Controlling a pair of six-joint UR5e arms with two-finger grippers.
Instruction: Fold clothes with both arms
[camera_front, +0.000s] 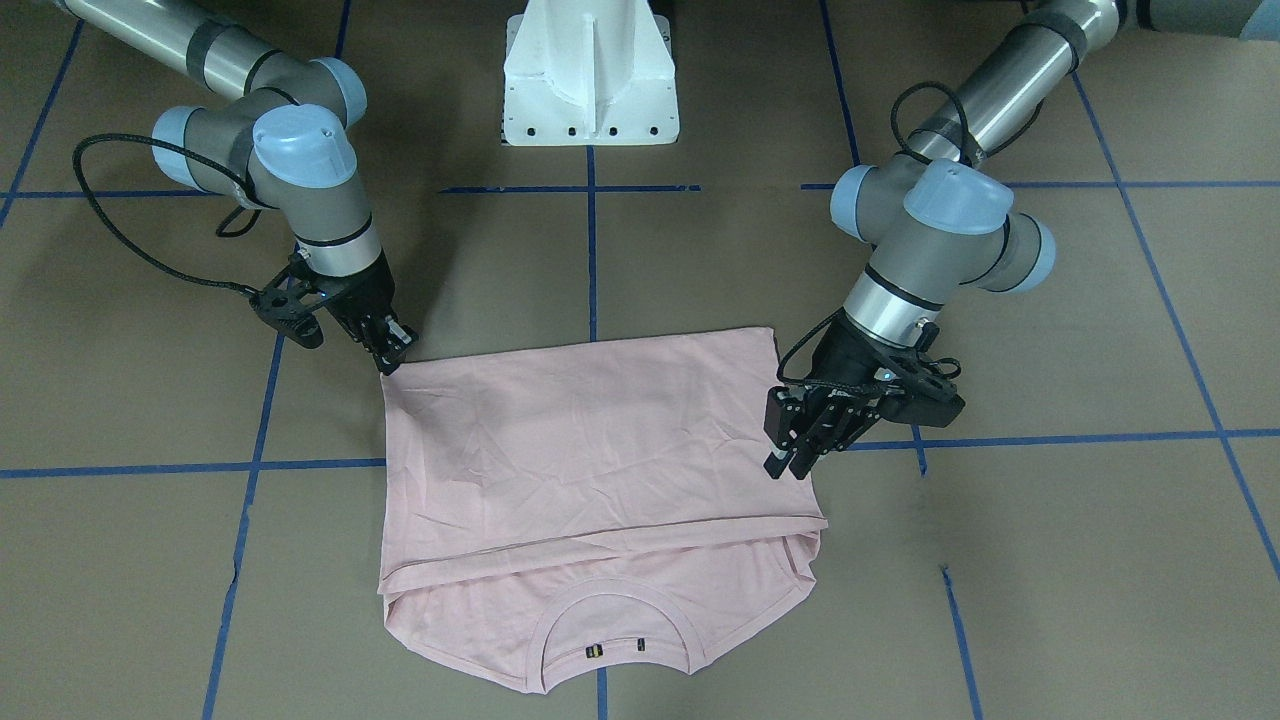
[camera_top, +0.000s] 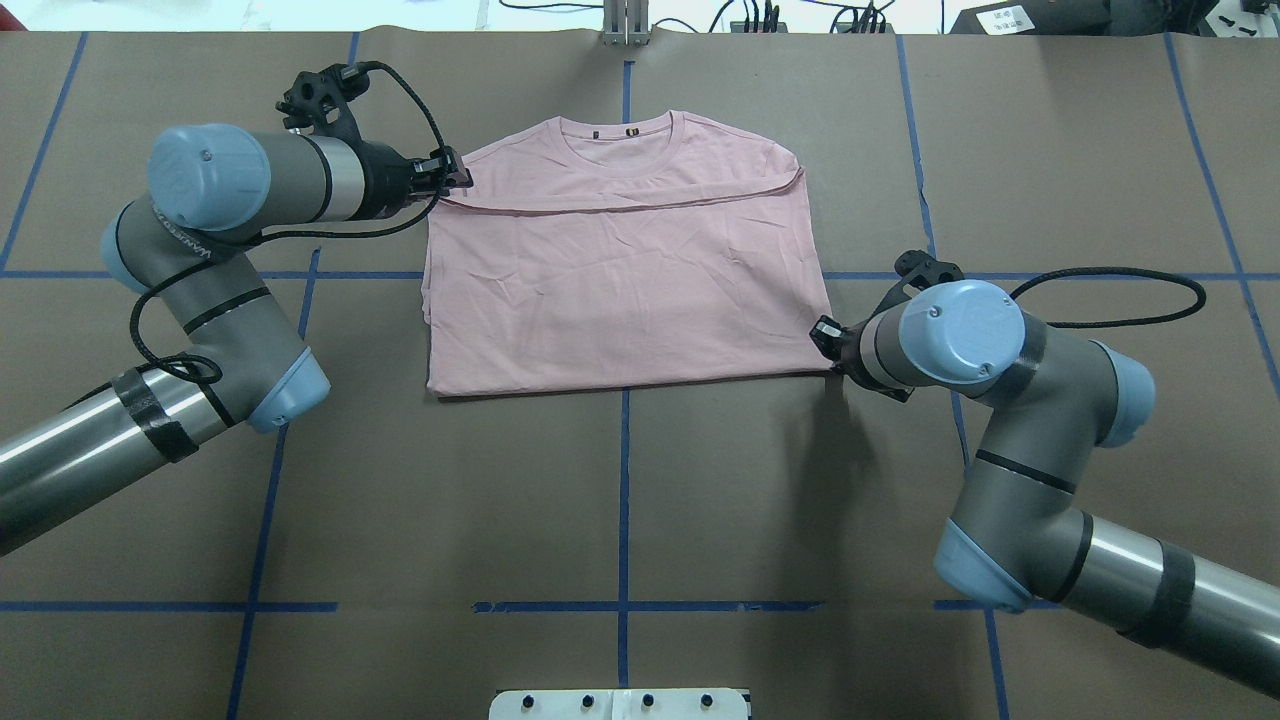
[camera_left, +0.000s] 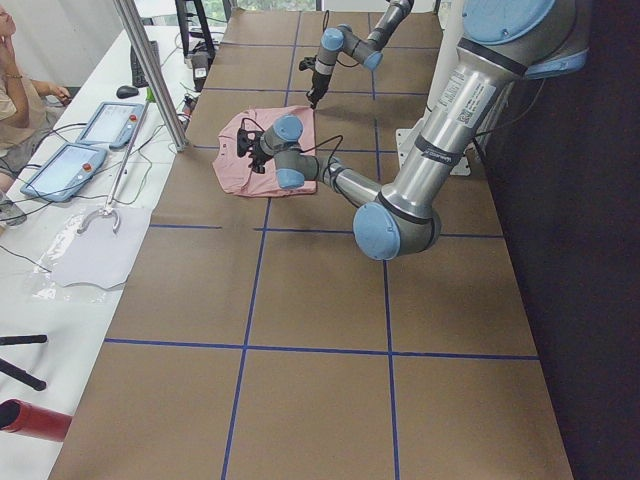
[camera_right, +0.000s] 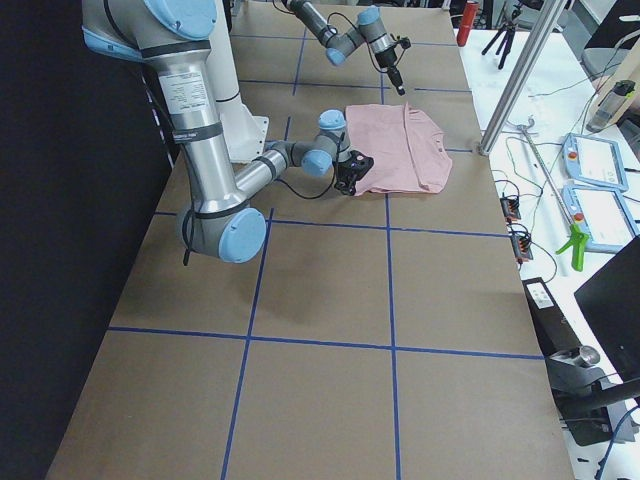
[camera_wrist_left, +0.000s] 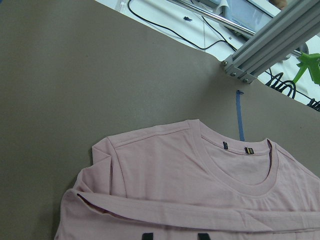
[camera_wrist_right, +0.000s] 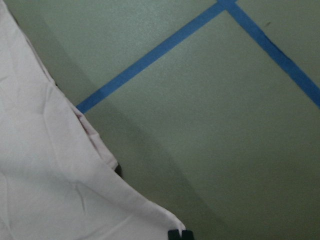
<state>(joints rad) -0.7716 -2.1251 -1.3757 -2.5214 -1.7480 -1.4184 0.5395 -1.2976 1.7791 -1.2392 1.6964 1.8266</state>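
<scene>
Overhead exterior: pink T-shirt (camera_top: 620, 290) lies flat, hem folded up near neckline.

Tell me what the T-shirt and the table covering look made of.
T-shirt: soft knit cloth, likely cotton jersey, matte pale pink; it creases finely and has a ribbed collar. Table covering: looks like matte brown paper or card, flat and without sheen, marked with blue tape lines.

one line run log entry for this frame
T-shirt: flat, folded up toward collar | left gripper: open at fold edge | right gripper: shut at corner, grip unclear
</scene>
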